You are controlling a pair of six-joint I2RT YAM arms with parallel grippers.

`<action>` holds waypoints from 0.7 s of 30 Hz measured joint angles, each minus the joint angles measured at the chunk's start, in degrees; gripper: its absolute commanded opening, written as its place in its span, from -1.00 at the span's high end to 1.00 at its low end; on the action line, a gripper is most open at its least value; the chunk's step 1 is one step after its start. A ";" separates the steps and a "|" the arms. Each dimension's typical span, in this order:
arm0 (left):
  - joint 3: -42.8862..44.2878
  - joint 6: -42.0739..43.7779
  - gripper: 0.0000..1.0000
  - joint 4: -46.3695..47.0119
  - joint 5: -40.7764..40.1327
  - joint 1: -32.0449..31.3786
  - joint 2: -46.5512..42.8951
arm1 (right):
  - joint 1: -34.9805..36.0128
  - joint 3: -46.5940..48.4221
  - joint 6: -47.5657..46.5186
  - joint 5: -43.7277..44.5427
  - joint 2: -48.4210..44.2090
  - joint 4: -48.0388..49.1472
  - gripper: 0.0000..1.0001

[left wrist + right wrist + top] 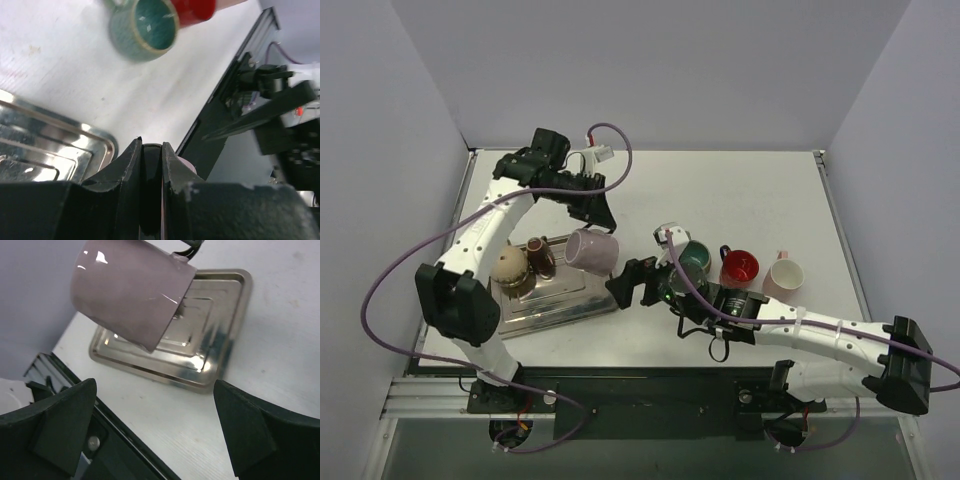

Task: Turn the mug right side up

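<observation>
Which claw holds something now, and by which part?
The left claw holds the lilac mug by its handle; the right claw is open, holding nothing.

Left of the tray [565, 300], the left arm [485, 235] is showing white links, black joint housings, a looping purple cable [380, 280] and a black left end effector [598, 222], while right of the tray the right arm [830, 338] is wearing matching colours, with a black right end effector [625, 283].

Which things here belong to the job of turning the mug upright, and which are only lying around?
Job: lilac mug, held off the table; left fingers, shut on it.
Lying about: steel tray, beige mug, maroon mug, teal mug, red mug, pale pink mug.
</observation>
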 measured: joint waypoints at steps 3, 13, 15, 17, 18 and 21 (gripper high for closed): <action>1.05 -3.13 1.00 1.95 2.62 -0.42 -5.09 | 0.00 0.04 1.14 -1.95 2.73 9.01 -0.93; 0.46 -10.08 1.00 6.51 9.55 -2.89 -12.57 | 0.02 0.46 0.46 -5.77 4.98 20.98 -0.62; -0.09 -10.60 1.00 7.19 9.84 -3.58 -12.57 | 0.04 0.85 -0.26 -7.08 4.98 22.53 -0.40; -0.61 -10.99 1.00 7.61 10.03 -4.22 -12.57 | 0.07 1.27 -0.74 -8.35 4.98 23.32 -0.12; -0.72 -11.06 1.00 7.74 10.14 -4.50 -12.57 | 0.26 1.55 -0.92 -8.81 5.03 23.69 0.04; -0.87 -10.60 1.00 9.51 12.44 -4.55 -12.68 | 0.39 1.90 0.57 -10.40 5.07 23.10 1.00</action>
